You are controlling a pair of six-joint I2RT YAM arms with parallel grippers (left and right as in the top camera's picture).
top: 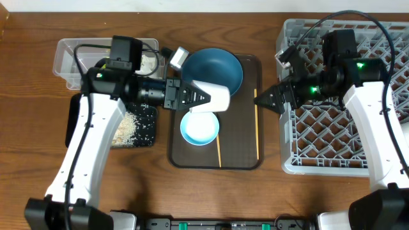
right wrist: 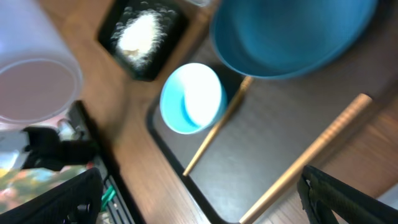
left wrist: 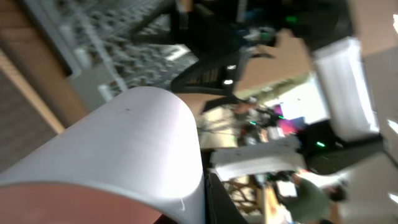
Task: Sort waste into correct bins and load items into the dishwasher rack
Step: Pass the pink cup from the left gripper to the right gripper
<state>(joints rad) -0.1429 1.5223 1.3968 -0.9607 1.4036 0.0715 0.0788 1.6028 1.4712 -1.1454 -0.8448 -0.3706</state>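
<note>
Left hand [top: 202, 97] is pinching cup [top: 220, 99] above bowl [top: 199, 130]; right hand [top: 257, 99], spread, is hovering over tray [top: 243, 150] edge beside rack [top: 319, 137].

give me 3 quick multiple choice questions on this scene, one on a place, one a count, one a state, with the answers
1. Where is the light-blue bowl? A in the grey rack; B on the brown tray; C in the clear tub.
2. How many chopsticks lie on the tray? A one; B two; C four.
3. The left gripper is: A shut on a cup; B open and empty; C shut on a chopstick.
Answers: 1 B, the bowl sits inside the tray's rim. 2 B, one stick lies beside the bowl and one near the tray's right edge. 3 A, its fingers clamp the pale cup above the bowl.
</note>
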